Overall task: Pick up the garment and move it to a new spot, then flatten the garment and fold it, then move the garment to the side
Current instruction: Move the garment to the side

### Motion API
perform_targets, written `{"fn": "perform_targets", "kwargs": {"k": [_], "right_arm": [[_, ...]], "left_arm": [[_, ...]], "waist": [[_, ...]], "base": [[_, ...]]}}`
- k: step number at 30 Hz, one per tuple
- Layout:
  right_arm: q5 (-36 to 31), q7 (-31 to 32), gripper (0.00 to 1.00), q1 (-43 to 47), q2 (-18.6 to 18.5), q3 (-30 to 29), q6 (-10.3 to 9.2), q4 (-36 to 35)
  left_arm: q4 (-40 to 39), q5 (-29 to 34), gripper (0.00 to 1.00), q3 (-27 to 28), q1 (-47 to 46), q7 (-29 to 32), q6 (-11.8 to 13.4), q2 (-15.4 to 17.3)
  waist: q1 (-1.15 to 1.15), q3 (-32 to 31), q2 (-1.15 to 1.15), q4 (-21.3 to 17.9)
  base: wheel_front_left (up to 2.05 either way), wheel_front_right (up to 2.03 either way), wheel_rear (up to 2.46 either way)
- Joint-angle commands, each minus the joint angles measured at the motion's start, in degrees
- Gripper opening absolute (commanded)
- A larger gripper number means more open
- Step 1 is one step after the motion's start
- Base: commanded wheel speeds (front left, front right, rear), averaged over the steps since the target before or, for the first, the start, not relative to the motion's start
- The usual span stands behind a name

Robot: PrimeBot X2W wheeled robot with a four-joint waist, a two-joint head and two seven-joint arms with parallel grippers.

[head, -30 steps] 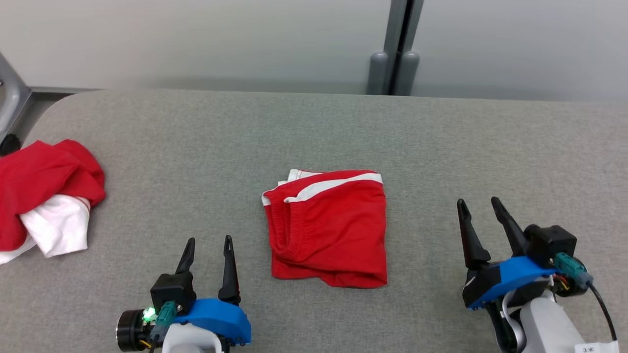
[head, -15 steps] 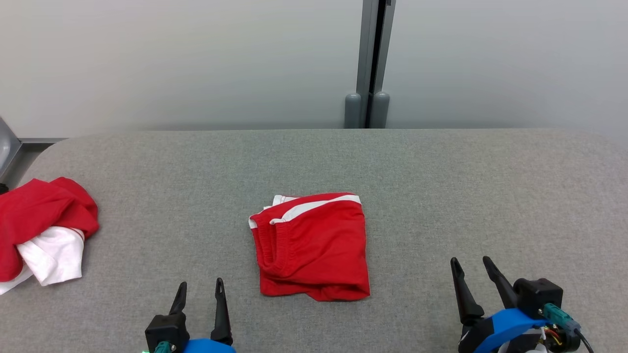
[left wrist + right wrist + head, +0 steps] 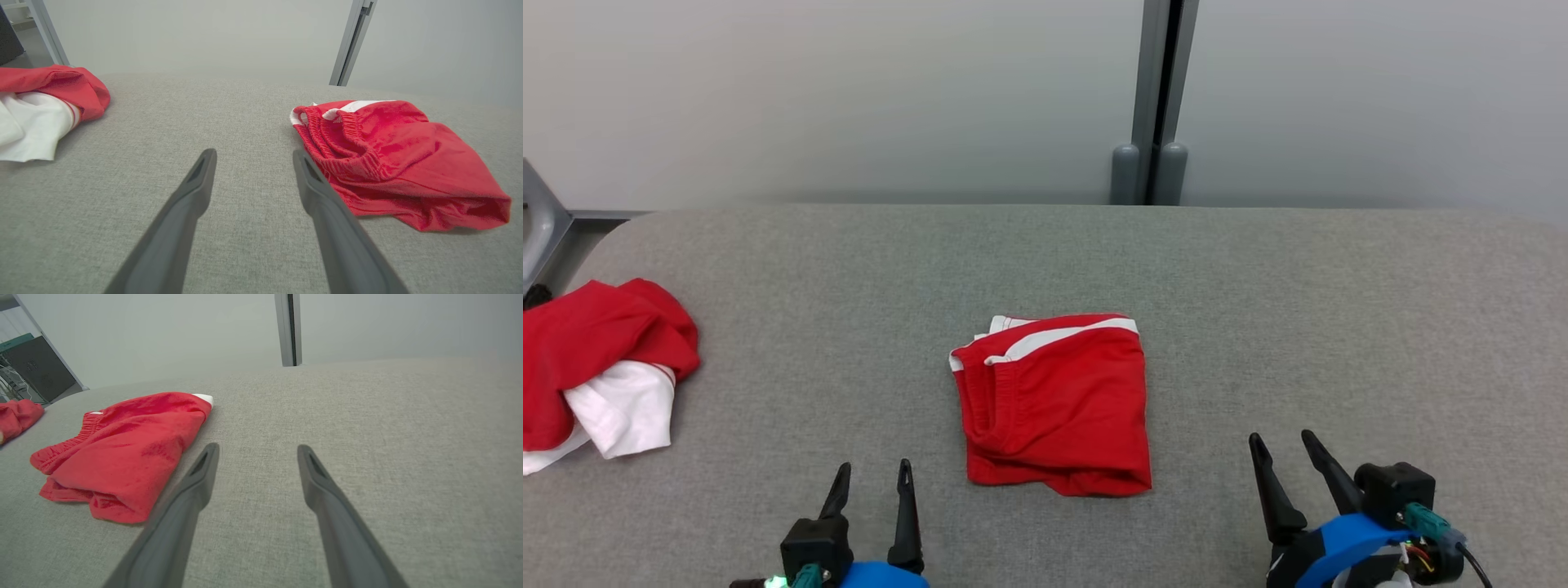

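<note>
Garment (image 3: 1055, 404), a pair of red shorts with white trim, lies folded into a compact, nearly square packet in the middle of the grey fabric-covered table (image 3: 849, 269), ahead of my two hands and between them. Its white-striped edge faces the far side of the table, the gathered elastic waistband runs down its left side, and the near edge is a soft, slightly rumpled fold. My left gripper (image 3: 874, 465) sits at the lower left of the head view, near the garment's near left corner but apart from it; its two dark fingers are spread wide with nothing between them but bare grey cloth. My right gripper (image 3: 1282, 437) is further off, well to the right of the garment, fingers likewise spread wide and holding nothing. I cannot tell whether either pair of fingertips touches the table. At the far left edge of the table a crumpled pile of red and white clothing (image 3: 596, 367) lies well apart from the garment. Behind the table a grey post (image 3: 1156, 98) stands against a pale wall.
</note>
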Motion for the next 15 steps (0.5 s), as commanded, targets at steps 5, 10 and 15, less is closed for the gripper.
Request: {"fn": "perform_targets", "kwargs": {"k": [5, 10, 15], "right_arm": [[2.02, -0.2, 1.0, -5.23, -0.07, 2.52, 0.01, 2.38], [4.47, -0.18, 1.0, -11.68, -0.1, 2.24, 0.01, 7.44], [5.92, -0.19, 1.0, -16.24, -0.12, 2.13, 0.01, 12.84]], "left_arm": [[-0.03, -0.42, 1.0, -2.17, -2.63, -0.16, -0.01, -0.03], [0.08, -0.89, 1.0, -3.91, -4.16, -0.16, 0.52, -0.03], [-0.47, -1.38, 1.0, -4.07, -5.02, -0.16, 1.26, -0.05]], "waist": [[0.01, 3.64, 0.01, 4.26], [0.01, 6.8, 0.01, 9.07], [0.01, 9.37, 0.01, 12.64]], "base": [[0.0, 0.0, 0.0], [0.0, 0.0, 0.0], [0.0, 0.0, 0.0]]}}
